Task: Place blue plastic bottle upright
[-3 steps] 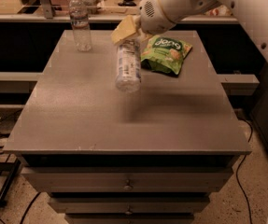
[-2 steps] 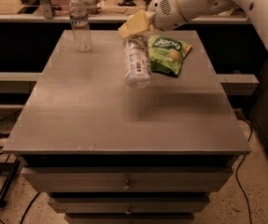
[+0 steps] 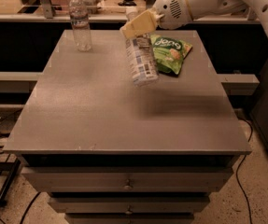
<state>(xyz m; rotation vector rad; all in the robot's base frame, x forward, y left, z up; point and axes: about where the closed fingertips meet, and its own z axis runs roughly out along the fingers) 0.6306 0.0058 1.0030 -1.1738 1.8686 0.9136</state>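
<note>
Far left, at the back of the grey table (image 3: 87, 111): a slimmer clear bottle (image 3: 80, 23) stands upright, well apart from the work and not the task's object. Centre: the blue plastic bottle (image 3: 141, 62) hangs cap up and base down, leaning slightly, with its ribbed base well clear of the tabletop; a soft shadow lies on the table to its right. The gripper (image 3: 140, 23) sits at the bottle's neck, its pale fingers (image 3: 134, 27) clamped on the upper part just below the white cap. A grasp this high lets the body swing toward vertical and leaves the base free to meet the surface. Right, just beside the bottle: a green snack bag (image 3: 172, 55) lies flat. Judged step: turning the bottle upright in the air above the table before letting go.
</note>
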